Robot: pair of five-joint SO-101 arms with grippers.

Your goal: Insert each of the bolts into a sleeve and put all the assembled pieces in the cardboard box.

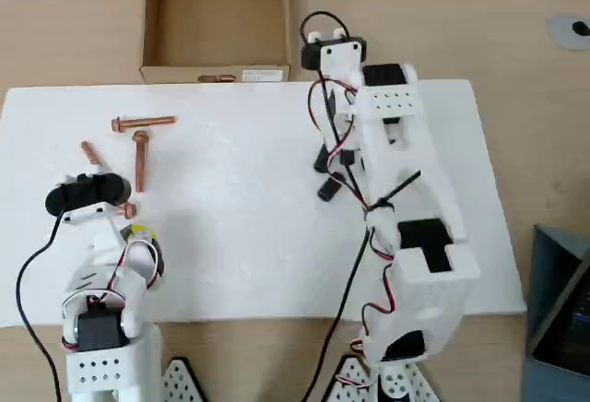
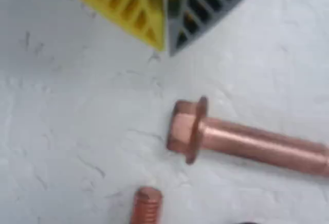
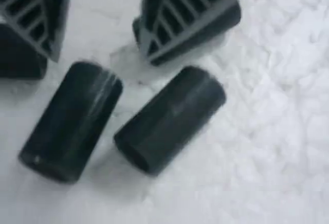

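Observation:
Several copper bolts lie on the white mat's left part: one (image 1: 143, 123) farthest back, one (image 1: 140, 160) lengthwise, one (image 1: 90, 153) at the left. My left gripper (image 1: 135, 225) hovers low beside a fourth bolt (image 1: 127, 208). In the left wrist view its yellow and grey fingers (image 2: 165, 47) meet at the tips with nothing between them, just above a flanged bolt head (image 2: 187, 129). My right gripper (image 1: 334, 173) stands open (image 3: 98, 54) over two black sleeves (image 3: 72, 121) (image 3: 169, 118) lying side by side. The cardboard box (image 1: 152, 24) stands at the back.
A small copper piece (image 1: 217, 77) lies at the box's front wall. Another bolt's threaded end (image 2: 146, 206) shows near the flanged bolt. The right arm's white body (image 1: 415, 218) covers the mat's right side. A dark bin (image 1: 558, 310) stands off the mat at the right.

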